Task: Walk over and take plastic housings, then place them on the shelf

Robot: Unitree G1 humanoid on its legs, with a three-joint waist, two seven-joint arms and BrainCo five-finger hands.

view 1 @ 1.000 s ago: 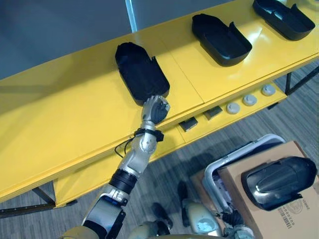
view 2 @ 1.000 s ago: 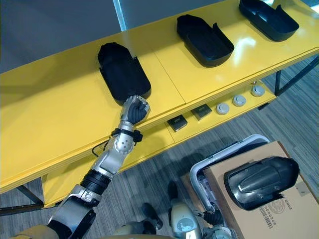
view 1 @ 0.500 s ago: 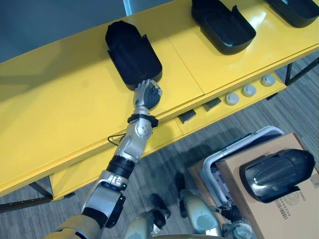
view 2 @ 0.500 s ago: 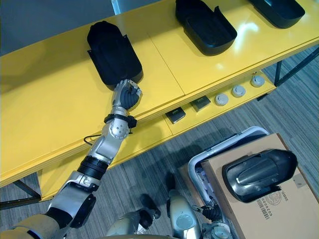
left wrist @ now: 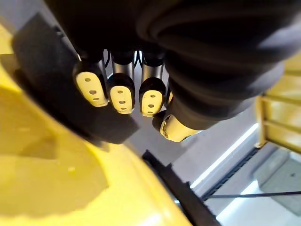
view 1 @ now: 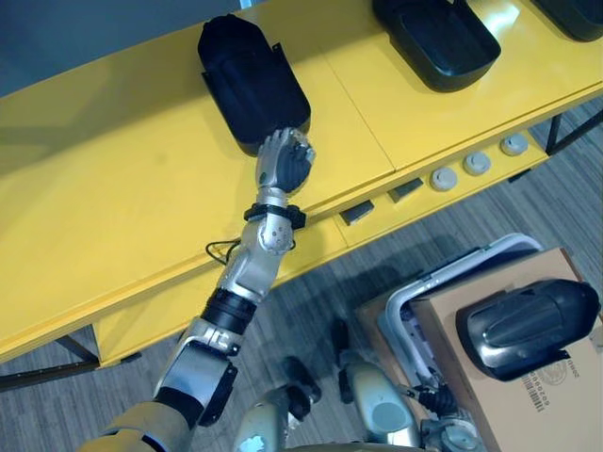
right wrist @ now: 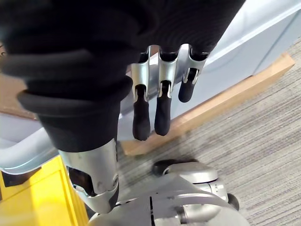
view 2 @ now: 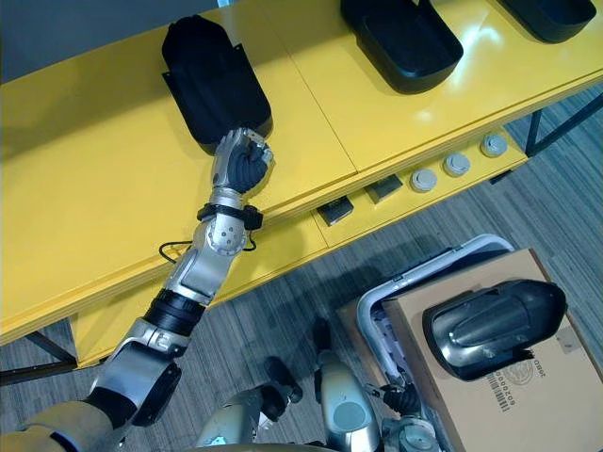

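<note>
I see 3 black plastic housings on the yellow shelf. The nearest housing lies flat on the shelf's top. The middle housing and the far housing lie further to the right, well apart from it.

My left hand is stretched out over the shelf, just at the near end of the nearest housing. Its fingers are curled in towards the thumb, and I see nothing held in them. In the left wrist view the dark housing lies right behind the fingertips.

My right hand hangs low over the floor, fingers loose and nearly straight, holding nothing.

A 4th housing lies on top of a cardboard box, which sits in a grey-framed cart down at my right.
</note>
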